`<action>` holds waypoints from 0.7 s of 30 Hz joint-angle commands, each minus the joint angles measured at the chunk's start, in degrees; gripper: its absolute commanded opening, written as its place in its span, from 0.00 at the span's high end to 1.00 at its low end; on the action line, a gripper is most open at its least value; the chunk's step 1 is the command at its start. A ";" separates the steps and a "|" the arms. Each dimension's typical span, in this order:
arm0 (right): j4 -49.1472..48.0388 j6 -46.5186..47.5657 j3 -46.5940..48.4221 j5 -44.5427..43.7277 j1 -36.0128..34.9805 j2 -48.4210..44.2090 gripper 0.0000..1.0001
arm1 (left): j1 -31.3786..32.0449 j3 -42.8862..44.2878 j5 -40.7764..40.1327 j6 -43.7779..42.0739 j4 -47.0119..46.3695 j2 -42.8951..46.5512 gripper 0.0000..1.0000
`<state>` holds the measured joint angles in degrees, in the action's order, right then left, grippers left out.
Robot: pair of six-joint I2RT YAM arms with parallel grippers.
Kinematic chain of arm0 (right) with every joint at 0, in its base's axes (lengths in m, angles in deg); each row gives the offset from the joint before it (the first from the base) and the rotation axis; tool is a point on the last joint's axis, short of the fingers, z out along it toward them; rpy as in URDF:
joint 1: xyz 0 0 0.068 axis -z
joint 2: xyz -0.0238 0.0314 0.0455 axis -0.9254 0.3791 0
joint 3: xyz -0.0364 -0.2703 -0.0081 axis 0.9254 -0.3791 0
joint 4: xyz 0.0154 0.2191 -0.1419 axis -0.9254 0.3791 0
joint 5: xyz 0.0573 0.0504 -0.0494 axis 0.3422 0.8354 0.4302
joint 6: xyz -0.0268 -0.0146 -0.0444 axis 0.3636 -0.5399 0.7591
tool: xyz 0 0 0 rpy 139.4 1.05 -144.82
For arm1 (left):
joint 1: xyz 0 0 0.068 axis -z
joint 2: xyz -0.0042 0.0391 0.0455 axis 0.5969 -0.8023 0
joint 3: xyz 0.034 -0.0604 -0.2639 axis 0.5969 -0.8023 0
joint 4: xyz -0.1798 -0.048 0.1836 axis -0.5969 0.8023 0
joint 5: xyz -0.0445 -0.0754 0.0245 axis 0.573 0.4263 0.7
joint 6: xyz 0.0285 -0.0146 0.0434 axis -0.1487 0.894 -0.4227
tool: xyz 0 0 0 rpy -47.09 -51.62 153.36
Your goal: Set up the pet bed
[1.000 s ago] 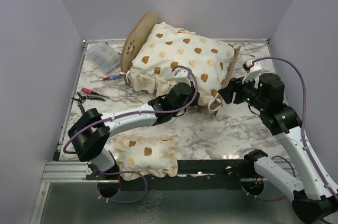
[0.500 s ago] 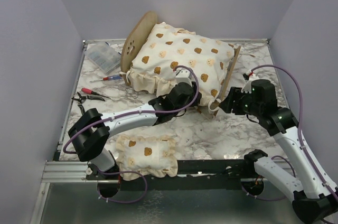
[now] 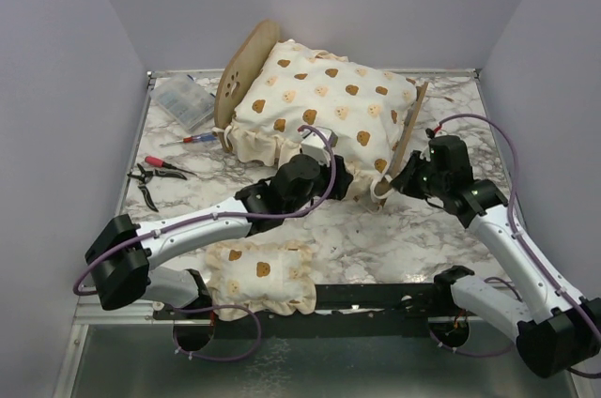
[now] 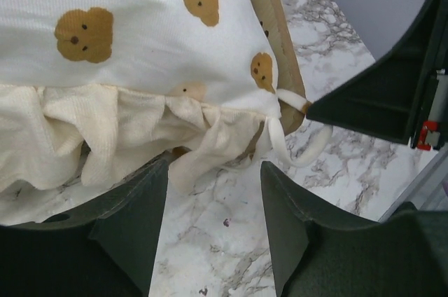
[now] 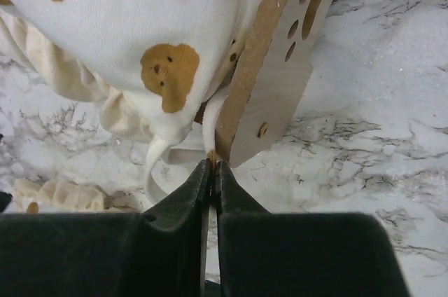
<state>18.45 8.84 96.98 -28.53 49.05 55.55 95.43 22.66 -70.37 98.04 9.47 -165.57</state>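
Jaws of our left gripper [image 4: 214, 167] spread under the bear-print cushion's [image 4: 140, 45] ruffle, those of our right gripper [image 5: 212, 164] pressed nearly together at the pet bed's [image 5: 280, 66] footboard corner, bed toward twelve o'clock on the marble table [image 3: 376, 238]

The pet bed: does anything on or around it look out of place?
Yes. The cushion overfills the pet bed; its ruffle spills over the near side, and a tie hangs loose by the footboard. The small pillow lies on the table, off the bed.
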 commanded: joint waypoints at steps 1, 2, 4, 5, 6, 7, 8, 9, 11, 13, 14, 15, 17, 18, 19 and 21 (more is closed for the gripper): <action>-1.43 0.39 3.95 -1.97 0.22 2.55 0.97 | 0.84 -3.15 3.34 -2.76 0.71 2.31 0.42; -1.22 0.82 5.05 -2.13 0.22 3.23 0.97 | 0.94 -3.60 3.43 -2.55 0.69 2.54 0.42; -1.00 1.60 6.44 -2.72 0.27 5.06 0.98 | 1.12 -3.96 3.76 -2.31 0.69 2.55 0.42; -0.69 1.91 6.92 -2.93 0.23 6.20 0.98 | 1.27 -3.98 3.99 -2.28 0.64 2.28 0.42; -0.21 2.11 7.53 -3.10 0.26 7.50 0.98 | 1.45 -3.92 4.21 -2.30 0.60 1.87 0.42; 0.41 2.15 8.05 -3.17 0.23 8.54 0.97 | 1.73 -3.78 4.38 -2.38 0.60 1.36 0.43; 0.90 2.12 8.36 -3.29 0.23 9.54 0.97 | 2.03 -3.66 4.52 -2.43 0.55 0.77 0.43; 1.33 2.27 8.58 -3.77 0.22 10.26 0.94 | 2.51 -3.52 4.59 -2.59 0.36 0.26 0.43; 2.62 2.99 9.10 -5.70 0.22 10.59 0.85 | 3.48 -3.78 4.38 -2.80 -0.96 -0.82 0.43; 3.66 3.81 9.62 -7.45 0.22 9.39 0.69 | 4.42 -4.68 4.44 -3.09 -3.46 -1.65 0.43; 4.03 4.17 10.03 -8.00 0.25 8.51 0.61 | 4.94 -5.18 4.45 -3.47 -5.05 -2.21 0.43; 4.46 4.61 10.51 -8.51 0.28 7.52 0.55 | 5.39 -5.72 4.45 -3.87 -6.81 -2.88 0.43; 5.77 5.09 11.79 -10.32 0.22 6.26 0.48 | 6.10 -6.78 4.41 -4.70 -10.37 -4.46 0.43; 6.20 5.42 12.28 -11.79 0.22 5.95 0.47 | 6.26 -7.80 4.30 -5.02 -12.58 -5.24 0.44; 6.31 5.86 12.29 -13.30 0.30 5.72 0.47 | 6.42 -8.90 4.09 -5.41 -15.53 -6.06 0.45; 5.91 6.50 11.95 -15.64 0.23 6.07 0.47 | 6.75 -11.05 3.53 -6.59 -20.98 -7.86 0.48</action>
<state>22.32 13.04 107.37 -37.19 49.05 62.50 101.36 15.81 -67.03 94.43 0.60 -169.94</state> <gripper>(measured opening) 0.530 0.551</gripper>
